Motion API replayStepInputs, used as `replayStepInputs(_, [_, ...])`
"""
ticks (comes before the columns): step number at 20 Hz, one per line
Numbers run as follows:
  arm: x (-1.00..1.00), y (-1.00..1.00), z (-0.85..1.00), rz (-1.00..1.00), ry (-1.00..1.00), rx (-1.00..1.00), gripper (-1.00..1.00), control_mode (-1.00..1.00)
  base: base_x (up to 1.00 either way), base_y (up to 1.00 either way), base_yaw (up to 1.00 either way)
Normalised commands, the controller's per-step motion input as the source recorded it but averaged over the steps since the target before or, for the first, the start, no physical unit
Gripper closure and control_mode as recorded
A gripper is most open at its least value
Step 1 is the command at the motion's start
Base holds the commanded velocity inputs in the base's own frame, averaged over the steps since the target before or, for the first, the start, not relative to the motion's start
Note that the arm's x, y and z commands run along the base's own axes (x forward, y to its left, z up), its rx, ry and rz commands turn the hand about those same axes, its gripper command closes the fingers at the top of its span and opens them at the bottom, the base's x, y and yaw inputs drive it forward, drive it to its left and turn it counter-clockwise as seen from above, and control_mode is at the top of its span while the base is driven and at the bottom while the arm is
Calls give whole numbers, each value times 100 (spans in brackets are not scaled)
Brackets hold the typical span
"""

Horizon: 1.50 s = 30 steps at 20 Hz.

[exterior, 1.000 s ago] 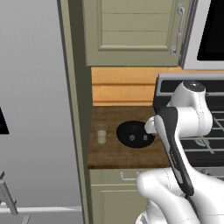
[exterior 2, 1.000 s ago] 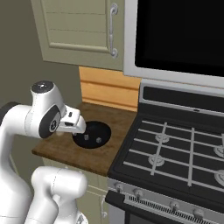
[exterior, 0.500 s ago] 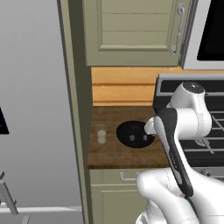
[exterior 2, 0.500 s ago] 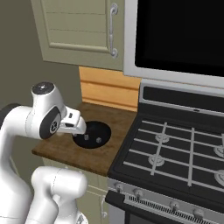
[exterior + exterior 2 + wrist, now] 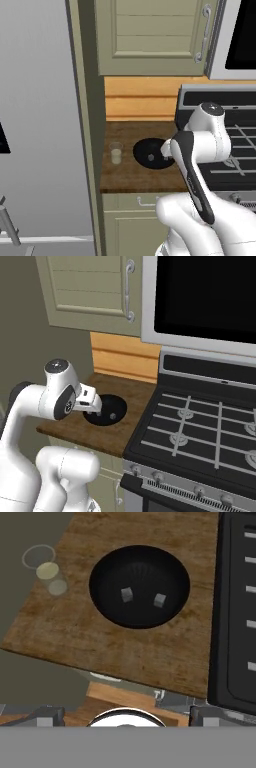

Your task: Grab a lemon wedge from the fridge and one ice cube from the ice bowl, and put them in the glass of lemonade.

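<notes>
Over the last second the arm has shifted only slightly; the hand (image 5: 95, 406) stays poised above the bowl (image 5: 139, 586), so no pickup has begun. Its fingers stand fully apart, holding and touching nothing. Two cubes (image 5: 126, 595) lie in the bowl. The glass (image 5: 116, 153) stands just beside it on the table (image 5: 150, 657).

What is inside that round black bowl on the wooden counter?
The round black bowl holds two small pale grey ice cubes, one left of the other, lying apart on its floor. In the left base view, the arm covers the bowl's right edge.
</notes>
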Motion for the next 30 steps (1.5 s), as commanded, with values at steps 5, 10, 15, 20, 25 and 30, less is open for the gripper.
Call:
replayStepInputs(5, [45,0,-28,8,12,0,-100,-100,0,0,0])
replayStepInputs(10, [45,0,-30,11,11,-3,-100,-100,0,0,0])
replayStepInputs(15, [32,0,-28,4,1,-4,-100,-100,0,0,0])
replayStepInputs(20, [26,0,-34,0,-3,-4,-100,-100,0,0,0])
replayStepInputs(25, [25,0,-22,0,0,0,-100,-100,0,0,0])
replayStepInputs(30, [26,0,-14,0,0,0,-100,-100,0,0,0])
